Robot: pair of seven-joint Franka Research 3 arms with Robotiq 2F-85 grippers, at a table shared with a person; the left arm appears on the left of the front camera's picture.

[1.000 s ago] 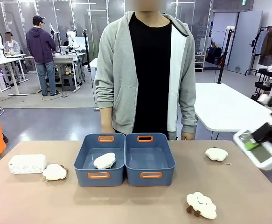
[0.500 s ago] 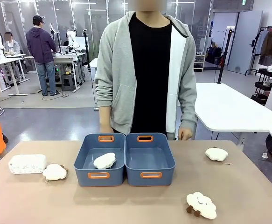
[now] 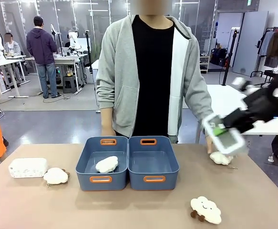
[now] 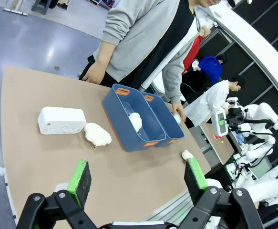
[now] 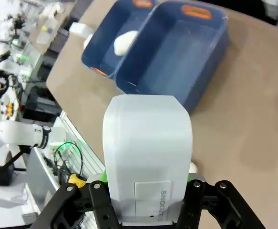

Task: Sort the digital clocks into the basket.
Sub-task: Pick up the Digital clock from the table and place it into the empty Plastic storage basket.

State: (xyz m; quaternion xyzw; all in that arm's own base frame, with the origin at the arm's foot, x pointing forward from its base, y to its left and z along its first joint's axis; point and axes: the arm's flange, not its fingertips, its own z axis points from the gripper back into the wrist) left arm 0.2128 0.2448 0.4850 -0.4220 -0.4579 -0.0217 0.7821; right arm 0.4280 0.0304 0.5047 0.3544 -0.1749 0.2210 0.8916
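Observation:
My right gripper [image 3: 221, 130] is shut on a white digital clock [image 3: 224, 137], held tilted in the air right of the baskets with its light grey screen facing me. In the right wrist view that digital clock [image 5: 148, 143] stands between the jaws of my right gripper [image 5: 147, 183], above the table beside the baskets. Two blue baskets stand side by side: the left basket [image 3: 85, 162] holds a white cloud toy [image 3: 107, 164], and the right basket [image 3: 173, 162] is bare inside. A second digital clock [image 3: 28, 167] lies at the table's left. My left gripper [image 4: 138, 176] hangs open, high over the near edge.
Cloud toys lie at the left [image 3: 56, 175], the front right [image 3: 206, 210] and the far right [image 3: 221, 158]. A person in a grey hoodie stands behind the baskets, one hand [image 3: 209, 143] just beside the held clock and the far-right toy.
My right gripper, clock in it, swung almost out at the right edge, then came back in higher and farther left, nearer the baskets. The person's arm moved out toward that side.

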